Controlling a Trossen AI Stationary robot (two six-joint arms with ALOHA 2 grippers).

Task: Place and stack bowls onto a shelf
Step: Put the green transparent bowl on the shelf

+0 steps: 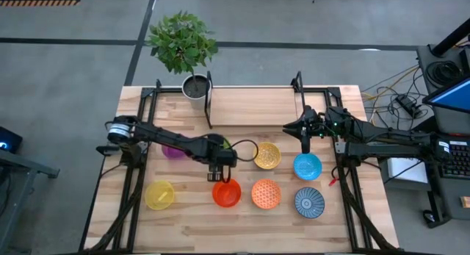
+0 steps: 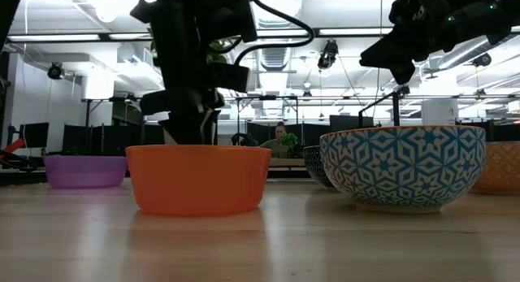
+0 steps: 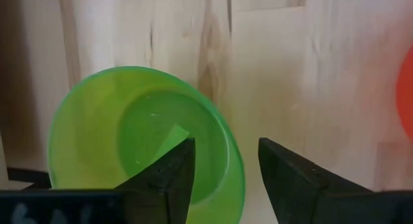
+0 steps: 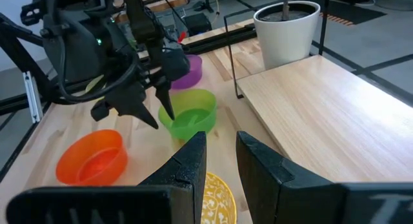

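Note:
My left gripper [image 1: 218, 173] is open and points down at the green bowl [image 3: 142, 133], which sits upright on the table. One finger [image 3: 169, 175] stands inside the bowl's rim [image 3: 233, 161], the other [image 3: 293, 179] outside it; in the high view the arm hides most of this bowl. The red-orange bowl [image 1: 226, 193] is right beside the gripper on the near side. My right gripper [image 1: 305, 143] hangs open above the table, between the shelf [image 1: 253, 106] and the light blue bowl [image 1: 307, 166]. The shelf board carries no bowl.
Resting on the table are the purple bowl [image 1: 172, 151], a plain yellow bowl [image 1: 159, 195], a patterned yellow bowl [image 1: 267, 155], the dotted orange bowl [image 1: 266, 194] and the blue-and-white bowl [image 1: 309, 202]. A potted plant [image 1: 195, 86] stands at the shelf's far left corner beside a black post [image 1: 210, 101].

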